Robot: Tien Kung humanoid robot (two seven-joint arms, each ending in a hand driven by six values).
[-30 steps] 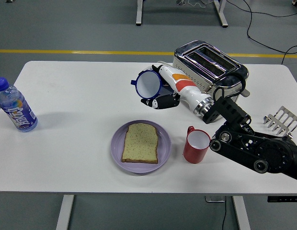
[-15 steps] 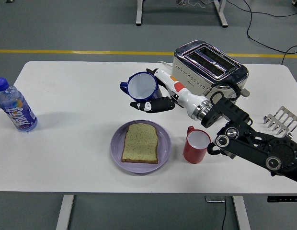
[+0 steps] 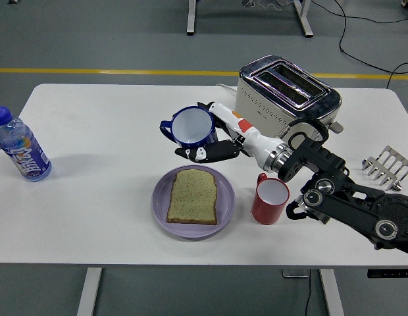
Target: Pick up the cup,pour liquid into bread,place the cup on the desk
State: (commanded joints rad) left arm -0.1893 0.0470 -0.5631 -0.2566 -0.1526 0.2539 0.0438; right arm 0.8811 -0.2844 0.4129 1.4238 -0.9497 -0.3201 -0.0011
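Blue round cup [image 3: 191,127] gripped by right hand [image 3: 210,141] over flat bread [image 3: 193,196]

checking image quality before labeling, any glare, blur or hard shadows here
Head view: sharp throughout, no motion blur on the right hand holding the blue cup; bright glare on the toaster top; soft, faint shadows under the plate and bottle.

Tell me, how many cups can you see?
2. A blue cup is held up in the robot's right hand, above the table. A red cup stands on the table, right of the purple plate with bread.
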